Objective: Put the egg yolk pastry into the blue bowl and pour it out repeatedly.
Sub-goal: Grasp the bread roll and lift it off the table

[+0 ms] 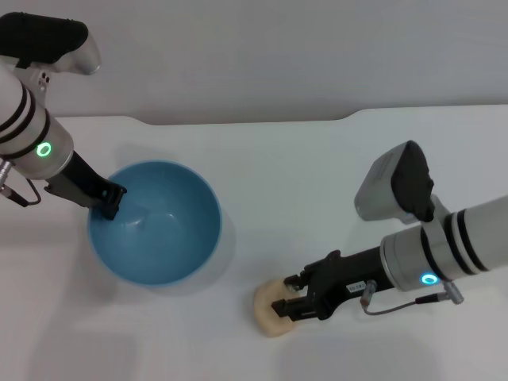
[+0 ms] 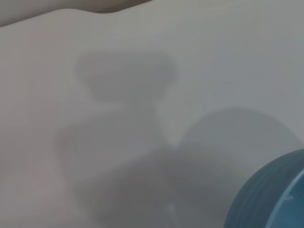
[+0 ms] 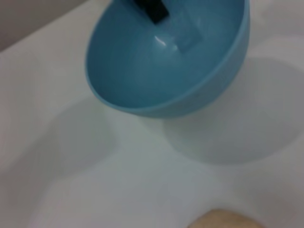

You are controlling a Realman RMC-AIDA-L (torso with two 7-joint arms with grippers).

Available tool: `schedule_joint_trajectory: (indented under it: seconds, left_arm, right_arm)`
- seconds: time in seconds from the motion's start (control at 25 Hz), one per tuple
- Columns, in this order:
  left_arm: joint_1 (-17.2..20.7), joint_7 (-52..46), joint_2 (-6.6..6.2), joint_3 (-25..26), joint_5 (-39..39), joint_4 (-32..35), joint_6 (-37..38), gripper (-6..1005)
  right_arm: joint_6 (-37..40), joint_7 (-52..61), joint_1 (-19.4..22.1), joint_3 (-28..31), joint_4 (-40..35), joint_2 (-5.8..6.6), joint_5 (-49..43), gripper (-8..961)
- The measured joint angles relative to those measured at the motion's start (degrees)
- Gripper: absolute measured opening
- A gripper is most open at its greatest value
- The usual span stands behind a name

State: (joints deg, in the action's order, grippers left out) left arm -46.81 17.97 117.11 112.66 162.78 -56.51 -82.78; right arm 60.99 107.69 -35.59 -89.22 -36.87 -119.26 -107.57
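- The egg yolk pastry (image 1: 270, 309), a small pale tan bun, lies on the white table (image 1: 317, 175) near its front edge, outside and to the right of the blue bowl (image 1: 155, 222).
- The right gripper (image 1: 287, 305) lies low over the table with its black fingers part open over the pastry's right side.
- The right wrist view shows only a sliver of the pastry (image 3: 223, 219) at the picture's edge, with bare table between it and the bowl (image 3: 166, 66).
- The bowl is tipped, its open side facing the pastry; it holds nothing.
- The left gripper (image 1: 109, 200) clamps the bowl's left rim, one finger inside; the right wrist view shows that dark finger (image 3: 152, 8) against the inner wall.
- The left wrist view shows only a corner of the bowl's ridged outer wall (image 2: 266, 194) and shadows on the table.
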Motion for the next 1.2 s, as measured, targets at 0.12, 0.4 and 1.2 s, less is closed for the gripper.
schedule_joint_trajectory:
  seconds: [0.12,0.4,1.2]
  left_arm:
    - [-0.10,0.04,0.10,-0.60,0.00,0.00,-0.07,12]
    - [-0.35,0.10,0.16,-1.99,0.00,0.01,-0.18,13]
    - [-1.09,1.80,0.13,-3.25,0.00,0.01,-0.62,12]
  right_arm:
    - [-1.91,0.67,0.06,-1.61,0.66,-0.03,0.22,433]
    - [-8.62,1.11,-0.28,-9.78,2.08,-0.24,7.06,429]
    - [-11.31,4.24,1.22,-10.70,3.09,0.31,11.06,269]
